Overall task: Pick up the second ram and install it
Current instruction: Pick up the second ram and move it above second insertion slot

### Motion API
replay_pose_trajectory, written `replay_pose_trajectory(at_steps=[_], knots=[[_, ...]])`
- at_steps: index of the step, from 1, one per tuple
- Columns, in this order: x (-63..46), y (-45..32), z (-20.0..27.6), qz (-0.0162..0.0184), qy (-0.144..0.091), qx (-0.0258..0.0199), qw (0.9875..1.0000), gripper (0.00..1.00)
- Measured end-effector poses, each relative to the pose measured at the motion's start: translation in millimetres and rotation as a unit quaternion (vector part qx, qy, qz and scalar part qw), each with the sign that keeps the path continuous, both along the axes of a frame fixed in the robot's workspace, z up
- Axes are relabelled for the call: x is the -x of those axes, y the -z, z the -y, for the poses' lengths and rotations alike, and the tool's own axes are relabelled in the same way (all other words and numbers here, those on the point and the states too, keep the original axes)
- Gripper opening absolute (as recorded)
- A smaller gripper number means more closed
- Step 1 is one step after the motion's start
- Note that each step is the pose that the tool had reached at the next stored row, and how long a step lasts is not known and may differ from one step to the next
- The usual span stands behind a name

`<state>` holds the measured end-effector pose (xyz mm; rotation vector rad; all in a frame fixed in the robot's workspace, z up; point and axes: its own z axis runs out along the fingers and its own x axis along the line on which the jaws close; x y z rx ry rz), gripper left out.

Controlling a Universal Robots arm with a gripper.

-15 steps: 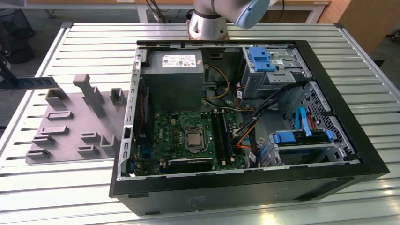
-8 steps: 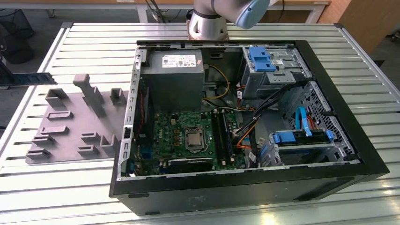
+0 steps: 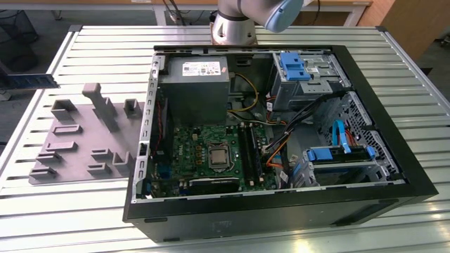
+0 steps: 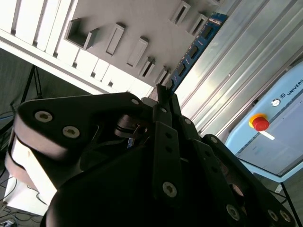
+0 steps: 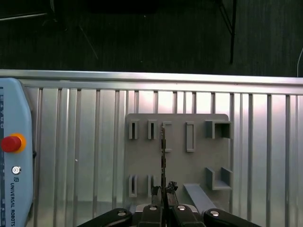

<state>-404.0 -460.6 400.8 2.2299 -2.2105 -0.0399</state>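
Observation:
The second ram is a thin blue-green board with dark chips, hanging in the air at the far edge of the exterior view's left, above the table's side. In the second wrist view the ram sticks out from my gripper, whose dark fingers are shut on its near end. In the first wrist view the ram shows edge-on as a thin line over the grey fixture plate, with my gripper closed around it.
An open computer case lies on the slatted metal table, with a green motherboard, long black slots and a power supply. The grey fixture plate lies beside it. A pendant with a red button is close by.

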Motion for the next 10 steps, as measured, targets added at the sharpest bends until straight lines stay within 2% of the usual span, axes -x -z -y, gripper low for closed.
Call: replay_pose_trajectory(at_steps=[5,10], knots=[[0.0,-8.5,-0.7,0.0000,0.000,0.0000,1.0000,0.14],[0.0,-9.2,-0.8,0.0000,0.000,0.0001,1.0000,0.14]])
